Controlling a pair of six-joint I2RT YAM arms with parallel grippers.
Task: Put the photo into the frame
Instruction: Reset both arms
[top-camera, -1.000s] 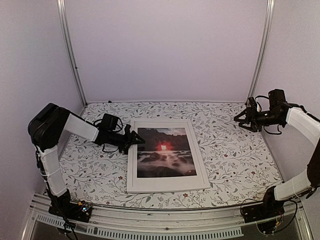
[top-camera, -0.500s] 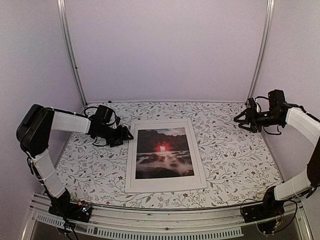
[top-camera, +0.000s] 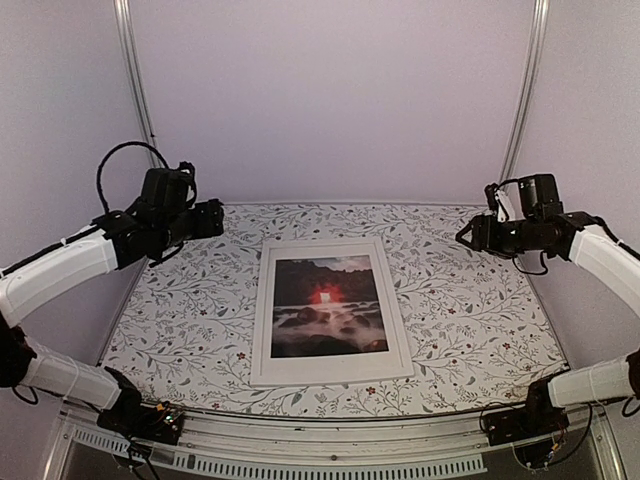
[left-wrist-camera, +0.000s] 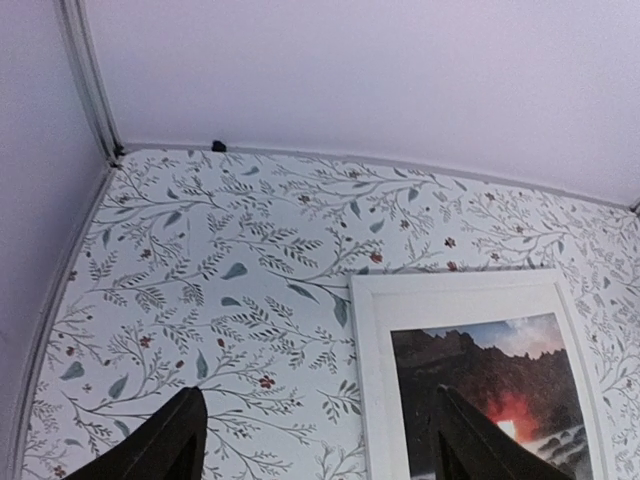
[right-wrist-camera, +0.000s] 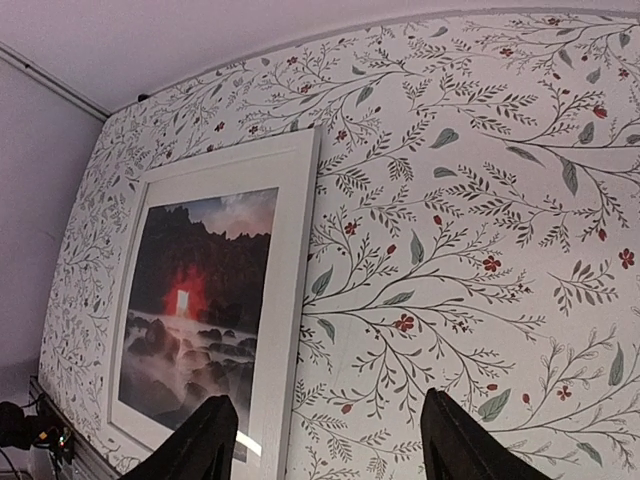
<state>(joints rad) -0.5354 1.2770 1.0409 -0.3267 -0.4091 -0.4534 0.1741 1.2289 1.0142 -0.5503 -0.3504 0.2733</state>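
Across the table (top-camera: 470, 300), a leaf-and-flower print. Lying flat at its middle, the frame (top-camera: 332, 372), long sides running away from the arms. Inside its white border, the photo (top-camera: 325, 305), red glow near centre. Up at the far left, off the surface, the left gripper (left-wrist-camera: 318, 400), jaws apart, empty. Likewise at the far right, the right gripper (right-wrist-camera: 330, 400), jaws apart, gripping nothing.

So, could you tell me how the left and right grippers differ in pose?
The left gripper hangs over the table at far left, pointing right; the right gripper at far right, pointing left. The left gripper's camera catches only the far part of the frame; the right gripper's shows most of it. Both are open, empty, off the photo.
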